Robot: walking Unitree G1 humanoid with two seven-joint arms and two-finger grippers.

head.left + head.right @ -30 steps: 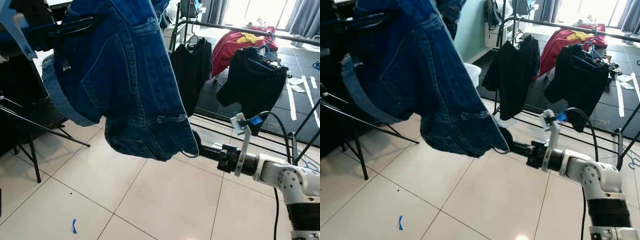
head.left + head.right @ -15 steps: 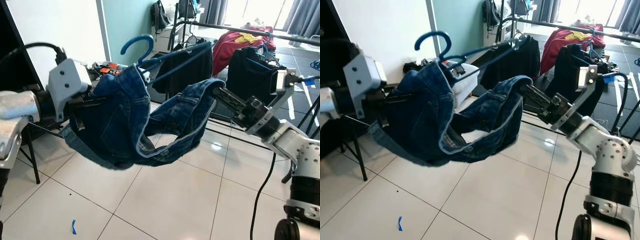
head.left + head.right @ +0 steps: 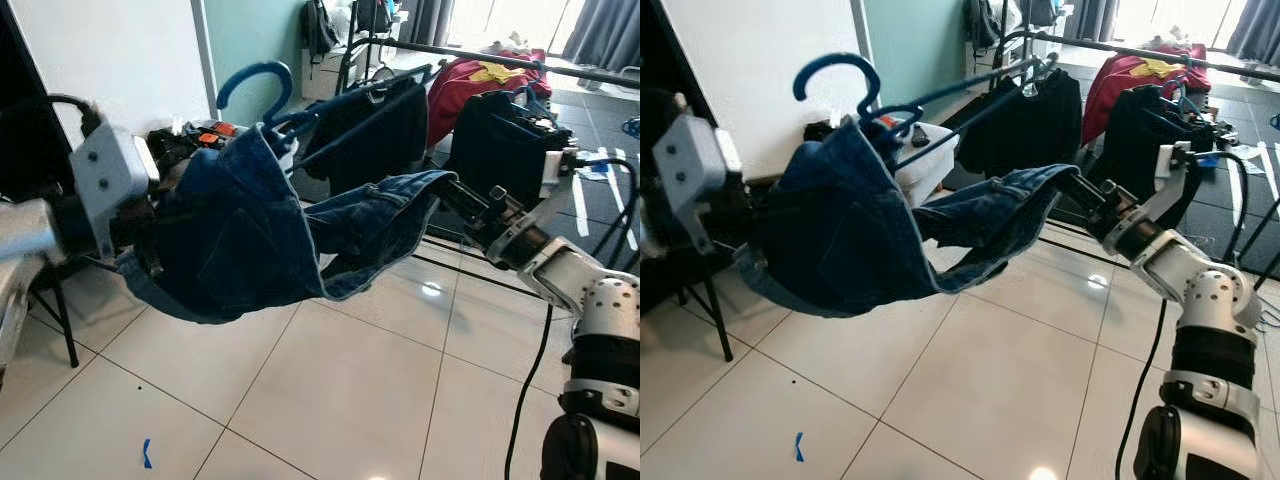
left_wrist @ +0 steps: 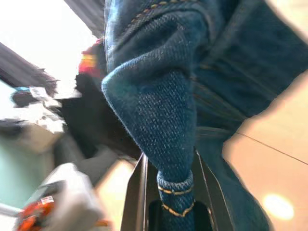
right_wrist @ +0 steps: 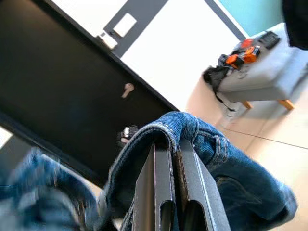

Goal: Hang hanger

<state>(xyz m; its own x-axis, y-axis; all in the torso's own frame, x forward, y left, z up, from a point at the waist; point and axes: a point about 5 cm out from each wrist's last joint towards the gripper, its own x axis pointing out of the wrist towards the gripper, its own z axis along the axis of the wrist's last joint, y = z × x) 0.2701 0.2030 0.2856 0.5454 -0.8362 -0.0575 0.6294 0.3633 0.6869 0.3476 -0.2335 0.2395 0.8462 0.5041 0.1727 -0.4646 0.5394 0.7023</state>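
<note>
left gripper (image 4: 175, 192): on our left, pinched tight on a bunched fold of the jeans (image 3: 230, 240). In the left wrist view the denim is jammed right between the two black fingers.

jeans: slung between our two arms like a hammock, sagging in the middle, up off the floor (image 3: 330, 400). We'd call this thick, floppy and fairly heavy. No stiffness at all, so it'll swing and drag wherever we go. Denim isn't slippery, so the pinches should hold.

hanger (image 3: 290, 115): blue plastic, hook up at the near left, long arm running far and right toward the rack. It's threaded into the jeans, and neither gripper is actually touching it. Light and stiff, we reckon, and it could slide out if the cloth tips. The hook or neck looks like the place to grab it.

right gripper (image 5: 175, 166): on our right, fingers pressed together with the waistband edge folded over them, carrying that end of the jeans.

rack (image 3: 520, 62): far right, dark bar with a black top (image 3: 385, 125) and another black garment (image 3: 505, 140) on it, and a red one (image 3: 470, 85) behind it. The free bar seems to be between the black pieces, a bit tight.

room: open tile in front of us, but the rack's lower rails and a dangling cable (image 3: 535, 370) on the right could snag.
</note>
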